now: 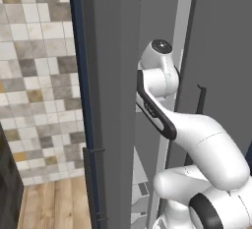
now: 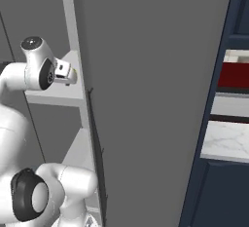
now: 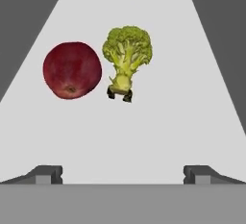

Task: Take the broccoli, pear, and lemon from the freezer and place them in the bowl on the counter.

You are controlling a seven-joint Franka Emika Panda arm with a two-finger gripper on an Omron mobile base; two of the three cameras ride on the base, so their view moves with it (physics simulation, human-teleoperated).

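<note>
Two dark fingertips of the gripper [image 3: 123, 175] rise at the bottom of the hand view, set wide apart and holding nothing; ahead on a pale shelf [image 3: 158, 131] of the freezer [image 1: 110, 75] sit the broccoli [image 3: 127, 55] and, just beside it on the left, the pear [image 3: 72, 70]; both are apart from the fingers; the reach for a first item looks in hand; next the arm must advance, centre on the broccoli's stem, then close.

Kitchen, tiled wall [image 1: 39, 75], freezer [image 1: 110, 75], marble counter [image 2: 226, 141]
</note>
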